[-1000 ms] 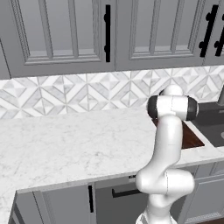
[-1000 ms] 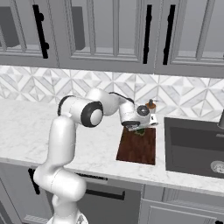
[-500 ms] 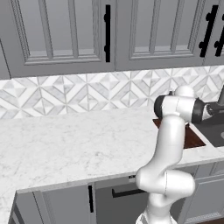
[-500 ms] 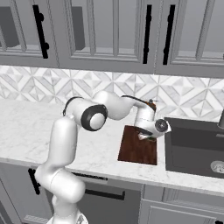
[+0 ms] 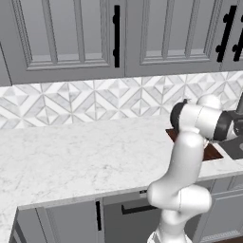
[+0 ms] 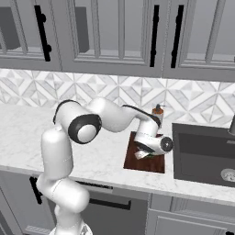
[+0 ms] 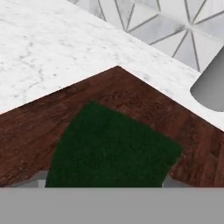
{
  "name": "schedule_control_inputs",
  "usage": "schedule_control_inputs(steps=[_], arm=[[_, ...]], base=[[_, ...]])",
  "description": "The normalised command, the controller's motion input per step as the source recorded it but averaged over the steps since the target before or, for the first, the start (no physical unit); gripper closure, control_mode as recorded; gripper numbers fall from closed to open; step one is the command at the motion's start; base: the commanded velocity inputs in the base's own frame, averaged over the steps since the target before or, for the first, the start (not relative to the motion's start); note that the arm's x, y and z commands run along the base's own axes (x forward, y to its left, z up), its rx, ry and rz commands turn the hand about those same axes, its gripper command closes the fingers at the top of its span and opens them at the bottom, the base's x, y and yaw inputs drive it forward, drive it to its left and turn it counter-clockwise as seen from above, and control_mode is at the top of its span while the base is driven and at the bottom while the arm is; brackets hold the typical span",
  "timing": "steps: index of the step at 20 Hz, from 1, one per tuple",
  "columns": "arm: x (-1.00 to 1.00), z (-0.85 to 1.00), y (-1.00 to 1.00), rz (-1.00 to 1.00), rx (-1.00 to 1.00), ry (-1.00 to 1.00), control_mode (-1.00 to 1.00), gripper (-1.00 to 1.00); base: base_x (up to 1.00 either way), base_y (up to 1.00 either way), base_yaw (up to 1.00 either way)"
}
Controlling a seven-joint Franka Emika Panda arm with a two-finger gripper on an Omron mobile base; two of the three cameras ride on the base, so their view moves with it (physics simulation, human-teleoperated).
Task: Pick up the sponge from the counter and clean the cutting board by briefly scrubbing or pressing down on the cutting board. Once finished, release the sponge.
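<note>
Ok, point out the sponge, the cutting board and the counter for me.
sponge (image 7: 111, 148), hand view, middle of its dark green top.
cutting board (image 6: 148, 163), right base view, bare reddish-brown wood near its front edge.
counter (image 5: 80, 156), left base view, open white marble left of the arm.

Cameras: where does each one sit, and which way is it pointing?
Left base view: behind-left of the arm, facing the counter; the arm hides most of the cutting board.
Right base view: behind-right; arm reaches to the board, gripper low over it.
Hand view: looks down at the sponge.
All share the board.
</note>
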Motion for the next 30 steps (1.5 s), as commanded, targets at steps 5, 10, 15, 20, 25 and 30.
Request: schedule_control_inputs(steps=[5, 10, 15, 20, 25, 30], arm=[[-0.09, 0.00, 1.00, 0.06, -0.02, 0.00, -1.00, 1.00], [0.00, 0.00, 1.00, 0.01, -0.01, 0.00, -1.00, 1.00], [-0.54, -0.04, 0.33, 0.01, -0.07, -0.11, -1.00, 1.00], [-0.87, -0.12, -0.17, 0.01, -0.16, -0.19, -1.00, 1.00], [0.17, 0.02, -0.46, 0.05, -0.20, -0.04, -1.00, 1.00], [0.67, 0.18, -0.53, 0.07, -0.10, 0.04, -1.00, 1.00]], base=[[0.00, 0.00, 0.00], [0.00, 0.00, 0.00], [0.00, 0.00, 0.00], [0.00, 0.00, 0.00], [0.00, 0.00, 0.00], [0.00, 0.00, 0.00]])
